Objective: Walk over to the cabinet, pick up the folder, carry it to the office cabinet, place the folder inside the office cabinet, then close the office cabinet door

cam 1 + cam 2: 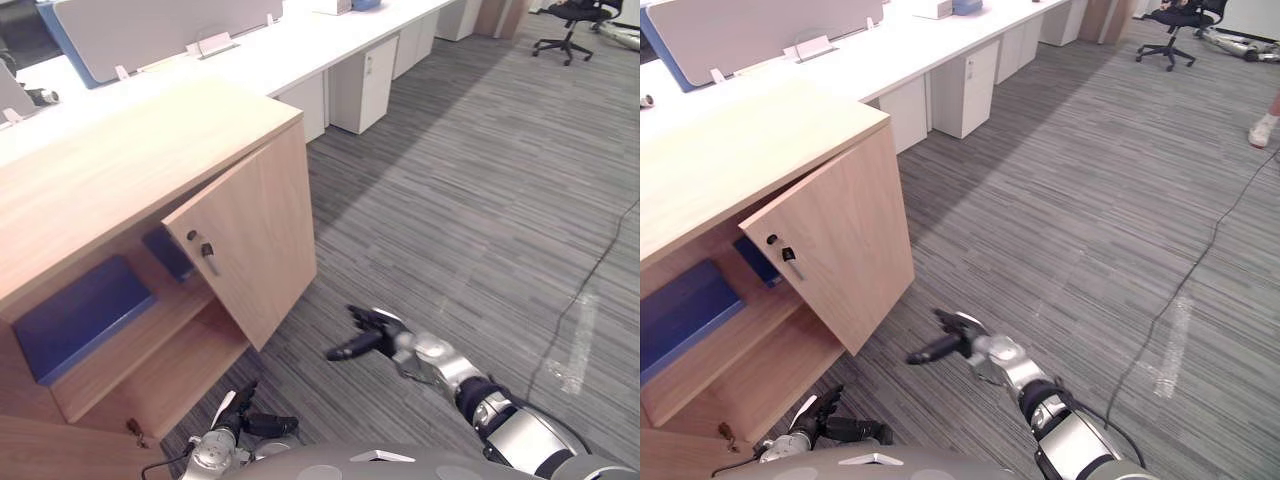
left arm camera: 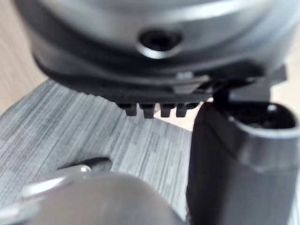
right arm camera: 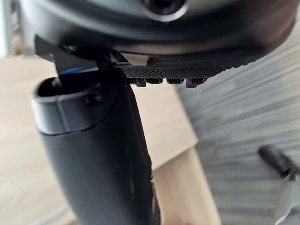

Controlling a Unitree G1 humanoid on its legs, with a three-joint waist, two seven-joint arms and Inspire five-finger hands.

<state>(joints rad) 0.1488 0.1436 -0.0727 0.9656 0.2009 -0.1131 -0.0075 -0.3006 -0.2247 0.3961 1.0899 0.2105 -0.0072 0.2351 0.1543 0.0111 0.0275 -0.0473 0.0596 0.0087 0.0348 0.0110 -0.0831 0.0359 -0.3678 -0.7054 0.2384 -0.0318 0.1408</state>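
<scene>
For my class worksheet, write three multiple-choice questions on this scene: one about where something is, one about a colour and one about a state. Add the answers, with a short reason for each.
1. Where does the folder lie?
A) on top of the cabinet
B) on the carpet
C) on a shelf inside the cabinet

2. What colour is the folder?
A) blue
B) red
C) green

3. How does the cabinet door stand?
A) shut
B) swung open
C) taken off

Answers:
1 C: it lies flat on the shelf behind the open door.
2 A: its cover is dark blue.
3 B: the door stands out from the cabinet's front, and the right robot hand, open, is apart from it.
</scene>
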